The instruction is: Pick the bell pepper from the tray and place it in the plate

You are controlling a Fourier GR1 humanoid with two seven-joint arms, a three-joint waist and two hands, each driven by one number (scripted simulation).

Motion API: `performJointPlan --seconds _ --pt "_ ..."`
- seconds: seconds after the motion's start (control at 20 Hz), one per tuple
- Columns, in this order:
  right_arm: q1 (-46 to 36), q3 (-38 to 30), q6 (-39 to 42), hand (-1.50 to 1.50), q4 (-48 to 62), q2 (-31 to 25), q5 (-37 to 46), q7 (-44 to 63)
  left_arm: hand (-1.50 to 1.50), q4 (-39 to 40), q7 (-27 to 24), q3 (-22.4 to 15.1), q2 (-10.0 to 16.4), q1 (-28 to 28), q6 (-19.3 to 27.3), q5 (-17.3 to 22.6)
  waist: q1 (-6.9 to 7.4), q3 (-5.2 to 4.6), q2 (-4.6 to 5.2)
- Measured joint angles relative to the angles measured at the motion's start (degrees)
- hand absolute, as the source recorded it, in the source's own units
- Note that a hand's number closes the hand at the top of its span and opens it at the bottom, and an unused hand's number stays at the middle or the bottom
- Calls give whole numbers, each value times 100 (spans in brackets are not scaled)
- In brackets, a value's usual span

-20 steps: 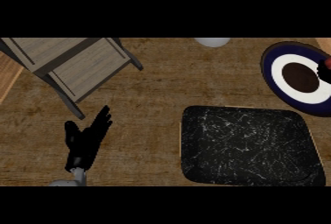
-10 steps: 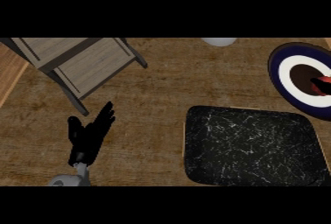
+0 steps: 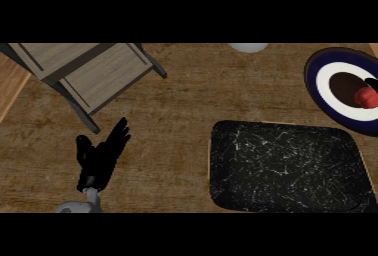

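1. Head view looks steeply down on a brown wooden counter (image 3: 184, 105). The robot's left hand (image 3: 100, 160) shows at the lower left, at the end of a grey forearm that enters from the lower edge.
2. This black hand is spread flat. Its fingers are straight and point up and to the right, the thumb stands off to the left, and it holds nothing.
3. A small red bell pepper (image 3: 365, 96) lies in a round plate with a navy rim, a white ring and a dark brown centre (image 3: 314, 80). The plate is at the right edge of the view, which cuts off part of both it and the pepper.
4. A square black tray with white marbling and rounded corners (image 3: 284, 170) fills the lower right. It sits just below the plate and well apart from the left hand.
5. A pale wooden slatted frame with dark legs (image 3: 88, 70) lies tilted at the upper left. One of its legs ends near the left hand's fingertips.
6. A pale grey round object (image 3: 247, 47) shows at the top, between the frame and the plate, only partly in view.
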Motion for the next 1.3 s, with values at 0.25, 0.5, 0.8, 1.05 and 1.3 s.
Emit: performJointPlan --seconds 0.25,0.5,0.8,1.05,1.3 --pt "274 -424 812 -150 259 -202 -426 -368 0 -5 -3 86 52 23 -4 32 -82 -10 -29" --pt "710 -542 1947 -150 464 -318 -607 -722 0 35 -42 88 -6 65 44 15 -167 -16 -72" --pt "1281 -409 3044 -150 587 -511 -537 -1120 0 30 35 144 36 32 48 10 -231 -25 -109" --pt "1741 -209 3210 -150 643 -460 -362 -1557 0 18 -26 187 60 142 -21 50 -259 -31 -130" --pt "1981 -40 3080 -150 667 -340 -232 -1754 0 -71 -9 191 57 216 -10 19 -275 -36 -146"
